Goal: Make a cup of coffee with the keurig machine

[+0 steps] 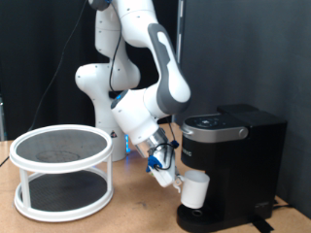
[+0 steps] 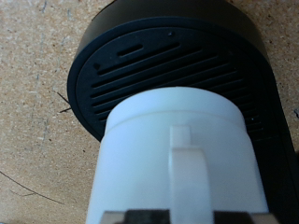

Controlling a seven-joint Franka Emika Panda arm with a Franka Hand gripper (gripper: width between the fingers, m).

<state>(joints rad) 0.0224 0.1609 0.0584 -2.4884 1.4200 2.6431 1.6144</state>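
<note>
The white cup (image 1: 195,189) hangs slightly tilted just above the round drip tray (image 1: 199,219) of the black keurig machine (image 1: 243,146), under its brew head. My gripper (image 1: 173,179) is shut on the cup from the exterior view's left. In the wrist view the cup (image 2: 173,140) fills the frame with its handle (image 2: 192,182) facing the camera, and the slotted black drip tray (image 2: 149,61) lies beyond it. Only a sliver of the gripper (image 2: 182,217) shows at the frame's edge. The machine's lid is down.
A white two-tier round table (image 1: 63,170) with a dark mesh top stands at the exterior view's left. The robot's white base (image 1: 102,92) is behind it. The wooden tabletop (image 1: 136,209) lies between the round table and the machine.
</note>
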